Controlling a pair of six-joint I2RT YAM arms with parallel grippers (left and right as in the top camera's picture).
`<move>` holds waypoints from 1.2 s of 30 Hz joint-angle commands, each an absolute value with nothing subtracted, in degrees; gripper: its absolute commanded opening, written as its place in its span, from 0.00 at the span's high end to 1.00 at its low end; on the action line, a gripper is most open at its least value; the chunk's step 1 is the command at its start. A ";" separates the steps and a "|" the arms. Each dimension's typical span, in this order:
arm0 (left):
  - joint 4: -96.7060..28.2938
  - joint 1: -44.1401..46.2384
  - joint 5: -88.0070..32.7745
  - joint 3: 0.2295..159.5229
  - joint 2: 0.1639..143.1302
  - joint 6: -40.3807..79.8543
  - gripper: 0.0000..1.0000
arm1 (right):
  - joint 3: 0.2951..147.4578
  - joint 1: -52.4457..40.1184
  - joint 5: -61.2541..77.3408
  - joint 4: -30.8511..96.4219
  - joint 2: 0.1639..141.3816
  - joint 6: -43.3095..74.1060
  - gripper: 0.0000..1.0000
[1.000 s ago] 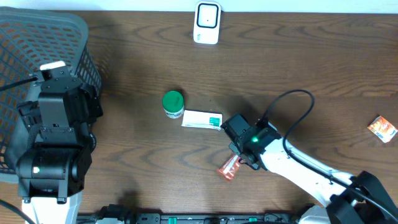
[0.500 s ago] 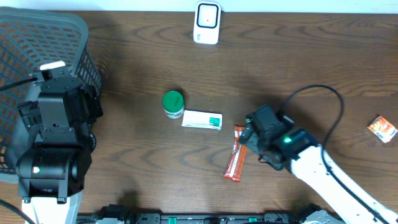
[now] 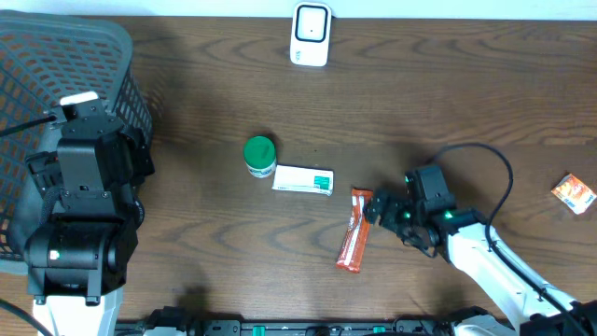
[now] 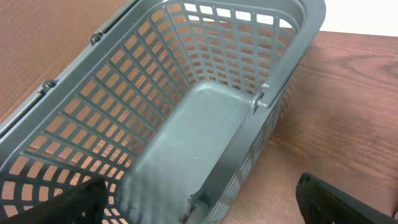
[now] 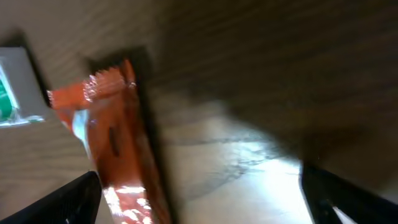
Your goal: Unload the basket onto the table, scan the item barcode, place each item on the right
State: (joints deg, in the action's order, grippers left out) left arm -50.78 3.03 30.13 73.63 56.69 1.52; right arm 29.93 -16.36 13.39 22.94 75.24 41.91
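From overhead, my right end effector (image 3: 376,211) sits low over the bench (image 3: 466,103), jaws apart and empty, just beside the upper end of the orange snack bar (image 3: 354,231). The bar lies flat and free, near the white box (image 3: 303,180) and the green-lidded jar (image 3: 259,156). The scanner (image 3: 311,35) stands well apart at the far edge.

In the left wrist view, my left end effector (image 4: 205,208) hangs spread wide over the grey basket (image 4: 186,93), holding nothing.

The right wrist view is blurred, but my fingers are apart and the bar lies ahead, off to one side.

I judge the pick-up is the step in hand. Next I must centre on the bar, close across its narrow width and carry it to the scanner — which face bears the barcode I cannot tell.
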 commanded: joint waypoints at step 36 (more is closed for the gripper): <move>-50.76 2.70 30.61 73.30 56.49 1.83 0.04 | 19.00 -12.47 30.30 -5.67 105.62 26.96 0.02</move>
